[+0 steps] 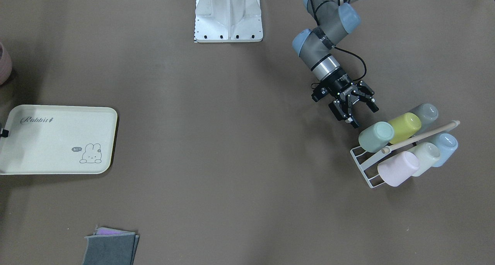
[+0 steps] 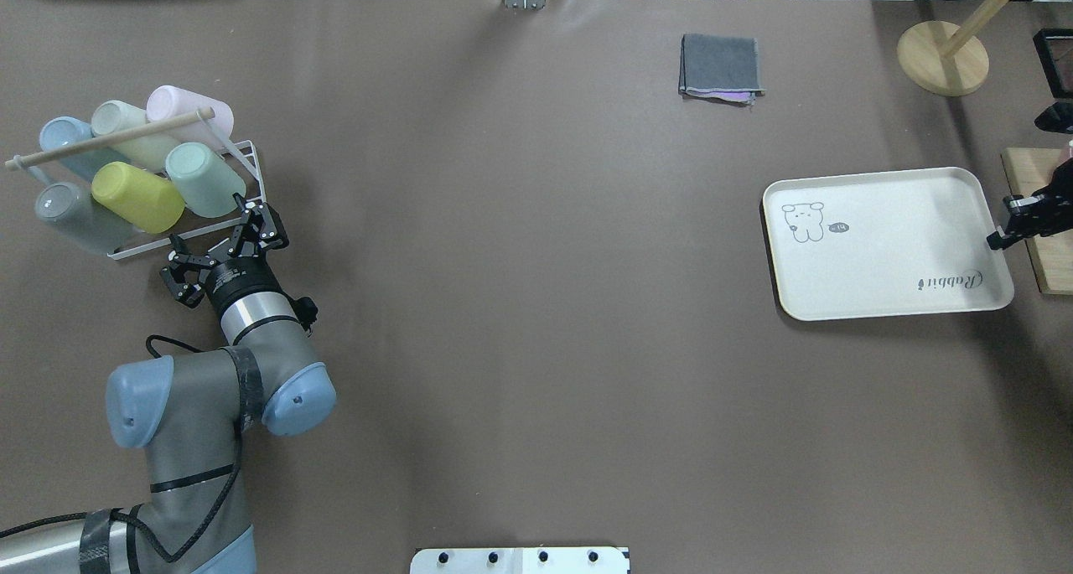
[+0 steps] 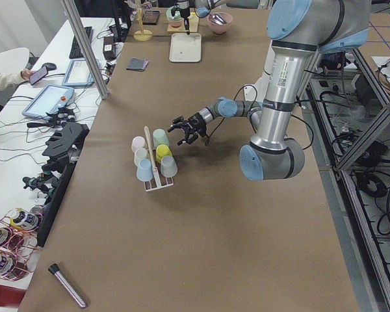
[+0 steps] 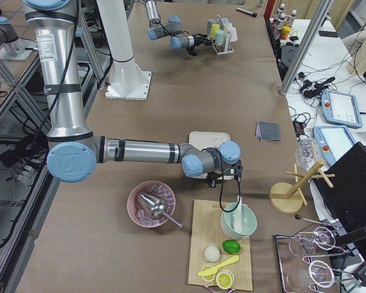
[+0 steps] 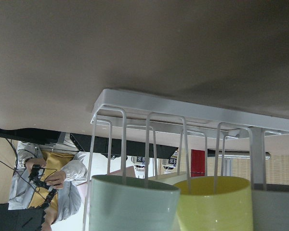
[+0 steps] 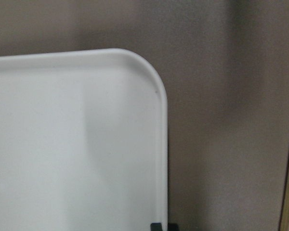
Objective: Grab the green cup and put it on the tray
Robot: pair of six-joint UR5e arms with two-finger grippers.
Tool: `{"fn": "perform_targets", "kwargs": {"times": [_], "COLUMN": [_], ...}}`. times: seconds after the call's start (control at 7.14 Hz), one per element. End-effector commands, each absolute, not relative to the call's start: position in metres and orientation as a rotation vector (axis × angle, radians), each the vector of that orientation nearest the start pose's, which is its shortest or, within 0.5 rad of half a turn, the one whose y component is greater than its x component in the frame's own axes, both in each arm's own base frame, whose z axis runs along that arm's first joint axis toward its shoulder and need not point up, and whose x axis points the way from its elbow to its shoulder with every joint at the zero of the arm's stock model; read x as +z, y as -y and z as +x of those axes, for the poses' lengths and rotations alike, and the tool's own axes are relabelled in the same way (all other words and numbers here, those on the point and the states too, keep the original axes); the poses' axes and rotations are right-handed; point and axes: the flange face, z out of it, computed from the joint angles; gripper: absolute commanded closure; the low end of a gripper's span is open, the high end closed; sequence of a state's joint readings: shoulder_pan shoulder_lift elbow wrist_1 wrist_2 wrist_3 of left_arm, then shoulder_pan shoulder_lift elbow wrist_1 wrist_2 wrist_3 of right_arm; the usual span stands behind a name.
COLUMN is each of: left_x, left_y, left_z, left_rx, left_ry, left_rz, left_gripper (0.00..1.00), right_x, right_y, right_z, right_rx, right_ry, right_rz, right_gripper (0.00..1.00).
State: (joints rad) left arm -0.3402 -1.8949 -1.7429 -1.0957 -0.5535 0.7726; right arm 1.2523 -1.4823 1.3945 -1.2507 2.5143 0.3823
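The mint-green cup (image 2: 205, 180) hangs upside down on a white wire rack (image 2: 243, 159) at the table's left, next to a yellow-green cup (image 2: 138, 195). It also shows in the front view (image 1: 376, 136) and the left wrist view (image 5: 135, 204). My left gripper (image 2: 216, 240) is open and empty, just short of the rack and pointing at the cups, and shows in the front view (image 1: 363, 116) too. The cream tray (image 2: 888, 243) with "Rabbit" script lies far right, bare. My right gripper (image 2: 1002, 237) sits at the tray's right rim (image 6: 161, 120) and looks shut on it.
The rack also holds pink (image 2: 189, 109), pale whitish, blue and grey cups under a wooden rod (image 2: 109, 138). A folded grey cloth (image 2: 721, 67) lies at the far middle. A wooden stand (image 2: 943, 54) and a wooden board (image 2: 1048, 239) are beside the tray.
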Motion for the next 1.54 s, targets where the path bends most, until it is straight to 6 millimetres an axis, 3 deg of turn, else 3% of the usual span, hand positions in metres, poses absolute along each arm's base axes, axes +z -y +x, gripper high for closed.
{"fn": "perform_targets", "kwargs": {"times": [0.0, 0.14, 0.42, 0.56, 0.84, 1.12, 1.4], "left_x": [0.425, 0.429, 0.437, 0.443, 0.456, 0.460, 0.464], "left_y": [0.406, 0.407, 0.415, 0.420, 0.432, 0.437, 0.440], "left_z": [0.481, 0.482, 0.483, 0.481, 0.478, 0.473, 0.473], "left_rx": [1.806, 1.803, 1.785, 1.778, 1.756, 1.753, 1.755], "left_ry": [1.246, 1.263, 1.276, 1.277, 1.271, 1.274, 1.278], "left_rz": [0.279, 0.276, 0.279, 0.269, 0.269, 0.252, 0.239], "left_gripper": [0.02, 0.02, 0.02, 0.02, 0.02, 0.02, 0.02], "right_x": [0.646, 0.644, 0.605, 0.570, 0.524, 0.457, 0.410], "right_y": [0.523, 0.514, 0.516, 0.515, 0.516, 0.517, 0.511], "right_z": [-0.090, -0.084, -0.087, -0.114, -0.177, -0.262, -0.323], "right_rx": [-0.017, -0.015, -0.007, 0.016, -0.008, -0.018, -0.019], "right_ry": [1.053, 1.076, 1.107, 1.113, 1.087, 1.071, 1.074], "right_rz": [-0.122, -0.121, -0.091, -0.122, -0.145, -0.153, -0.166], "right_gripper": [1.00, 1.00, 1.00, 1.00, 1.00, 1.00, 1.00]}}
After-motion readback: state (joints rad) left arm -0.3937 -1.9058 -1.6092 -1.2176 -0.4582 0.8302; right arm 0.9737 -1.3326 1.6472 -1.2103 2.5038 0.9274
